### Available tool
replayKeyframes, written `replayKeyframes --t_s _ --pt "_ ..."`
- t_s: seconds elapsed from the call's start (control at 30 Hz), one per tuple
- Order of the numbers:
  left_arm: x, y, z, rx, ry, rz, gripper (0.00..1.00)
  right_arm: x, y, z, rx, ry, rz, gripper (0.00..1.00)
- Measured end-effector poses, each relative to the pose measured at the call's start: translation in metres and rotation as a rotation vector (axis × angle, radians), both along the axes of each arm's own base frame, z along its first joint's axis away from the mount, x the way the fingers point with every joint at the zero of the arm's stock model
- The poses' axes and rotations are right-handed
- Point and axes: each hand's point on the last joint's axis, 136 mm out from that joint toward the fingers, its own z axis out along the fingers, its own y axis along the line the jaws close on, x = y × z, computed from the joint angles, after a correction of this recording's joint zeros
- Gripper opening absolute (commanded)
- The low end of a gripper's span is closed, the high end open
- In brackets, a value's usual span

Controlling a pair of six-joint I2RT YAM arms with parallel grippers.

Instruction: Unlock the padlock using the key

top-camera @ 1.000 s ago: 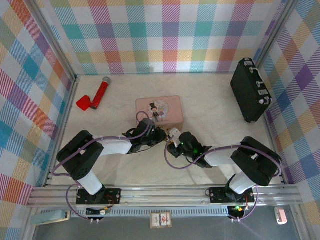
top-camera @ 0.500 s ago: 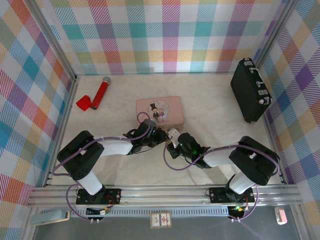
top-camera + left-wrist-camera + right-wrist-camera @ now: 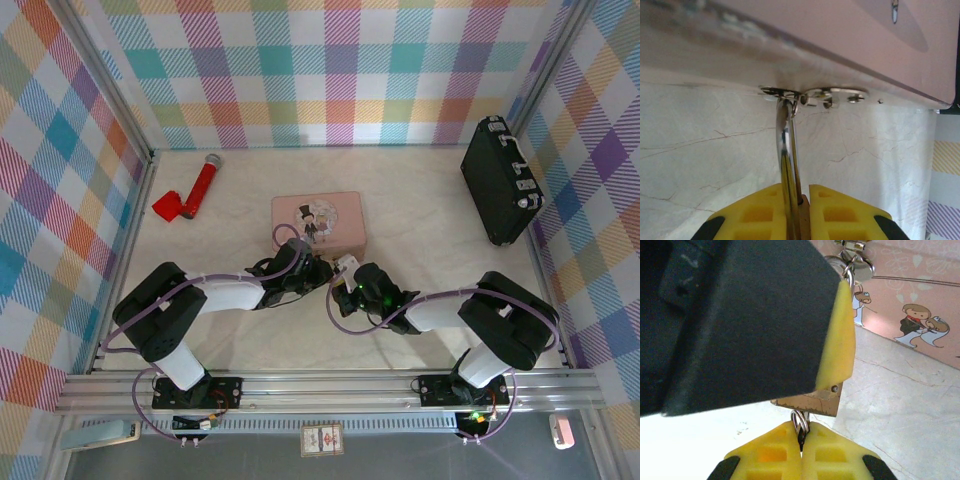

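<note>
Padlock (image 3: 810, 403) is sitting pinched in the left gripper (image 3: 802, 194); the right gripper (image 3: 802, 429) is clamping the key (image 3: 800, 440) beneath it

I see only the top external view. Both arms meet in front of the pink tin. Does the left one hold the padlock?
Observer: Yes. Left wrist view: the left gripper has its yellow fingers shut on the padlock.
Operator: Where does its shackle go?
Observer: Through the metal hasp on the edge of the pink tin.
Operator: And the key?
Observer: Right wrist view: the right gripper is shut on the key, just under the padlock's brass body.
</note>
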Motion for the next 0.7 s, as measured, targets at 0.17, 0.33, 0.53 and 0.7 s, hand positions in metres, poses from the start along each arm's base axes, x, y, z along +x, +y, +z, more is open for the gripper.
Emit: replayKeyframes --t_s 0.17,0.33,0.53,0.7 --pt "-0.0003 0.0005 0.0004 0.002 0.0 0.0 0.0 -0.0012 0.0007 0.0012 0.074 0.075 -0.038 0.0" --pt "-0.0008 -0.0009 0.0014 -0.004 0.0 -0.004 0.0 -0.0023 -0.0022 0.0033 0.175 0.143 -0.065 0.0" --pt "-0.0017 -0.0043 0.0038 -0.016 -0.005 -0.011 0.02 -0.0028 -0.006 0.006 0.32 0.257 -0.067 0.0" --pt "-0.0017 -0.0034 0.003 -0.015 -0.005 -0.009 0.04 -0.0037 -0.0034 0.006 0.39 0.344 -0.074 0.0"
